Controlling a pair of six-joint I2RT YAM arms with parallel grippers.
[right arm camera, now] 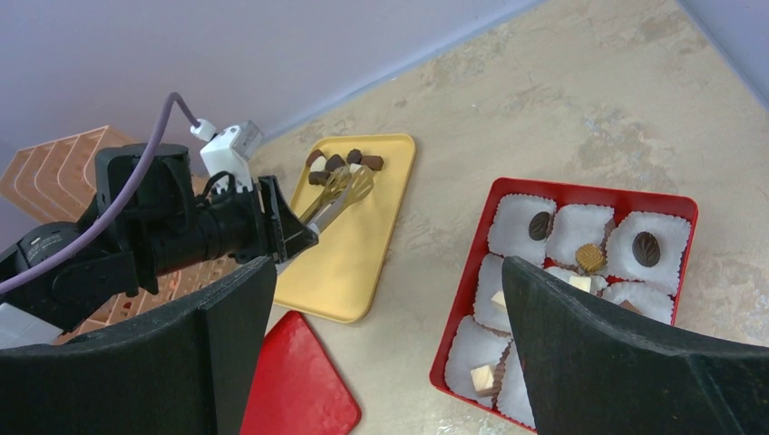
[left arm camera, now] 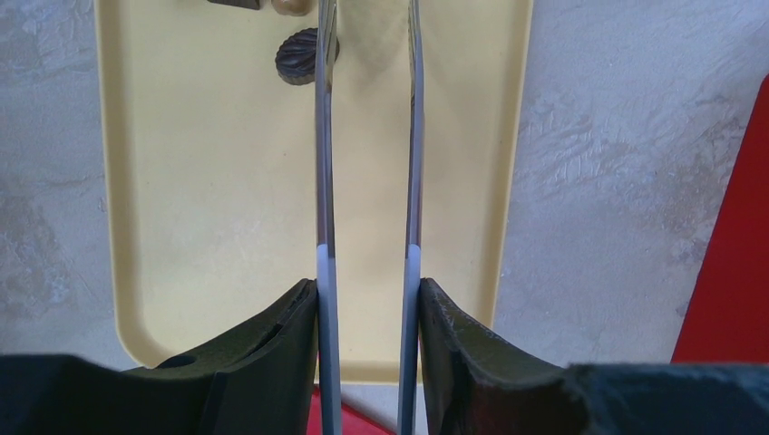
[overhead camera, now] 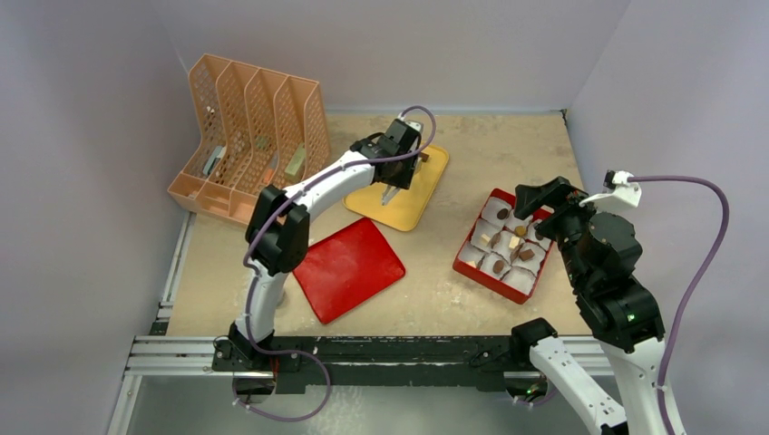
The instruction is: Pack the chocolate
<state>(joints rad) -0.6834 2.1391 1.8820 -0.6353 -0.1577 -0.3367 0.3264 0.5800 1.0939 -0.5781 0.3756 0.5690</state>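
The packing looked well along but unfinished. Most of the white paper cups (right arm camera: 521, 213) in the red box (right arm camera: 676, 204) held a piece of chocolate (right arm camera: 646, 248), while a small cluster of pieces (right arm camera: 340, 163) lay at the far end of the yellow tray (left arm camera: 181, 227) on the worktop (overhead camera: 508, 154). The left claw (left arm camera: 367, 288) was clamped on metal tongs (left arm camera: 324, 181) – their blades apart with nothing between them, tips beside a ridged dark round (left arm camera: 297, 56). The right claw (right arm camera: 388, 265) hung wide open and empty above the box. The red lid (overhead camera: 347, 267) lay apart – closing, by my judgement, comes last.
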